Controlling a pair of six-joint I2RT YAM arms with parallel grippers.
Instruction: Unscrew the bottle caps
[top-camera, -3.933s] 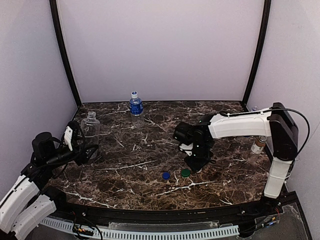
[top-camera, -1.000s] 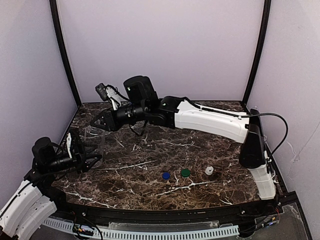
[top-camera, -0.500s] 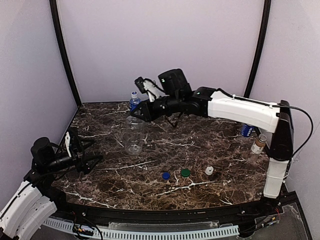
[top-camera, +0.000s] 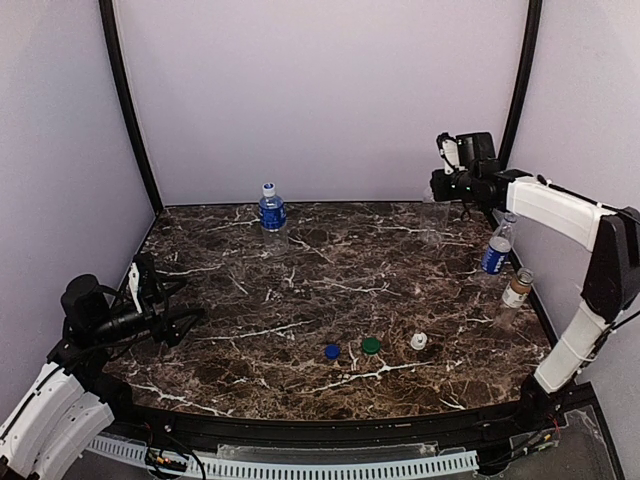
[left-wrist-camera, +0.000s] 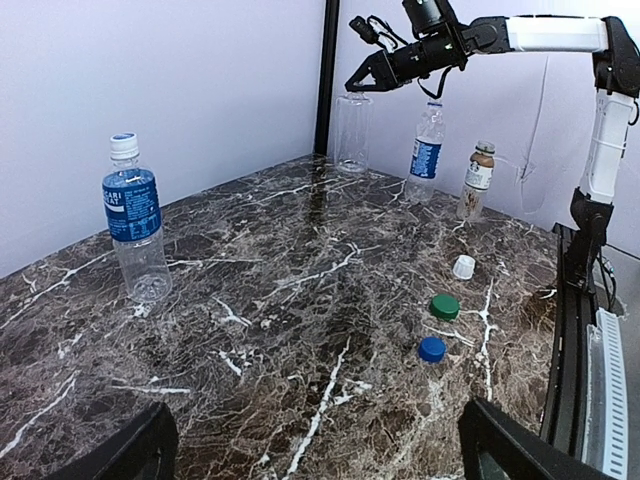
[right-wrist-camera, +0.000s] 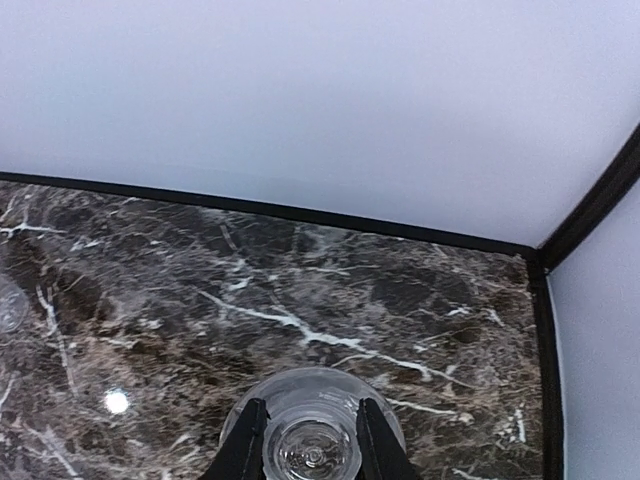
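The right pincer (right-wrist-camera: 310, 445) grips the plain clear bottle (right-wrist-camera: 312, 390) by its open neck above the dark marble counter's (top-camera: 300, 290) far right corner, probably to stand it by the brown coffee bottle (top-camera: 516, 290). The left pincer (left-wrist-camera: 315, 462) gapes empty, near left

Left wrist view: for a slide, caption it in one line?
Right claw grips a plain clear plastic bottle by its neck; three loose round caps lie on the dark marble table.
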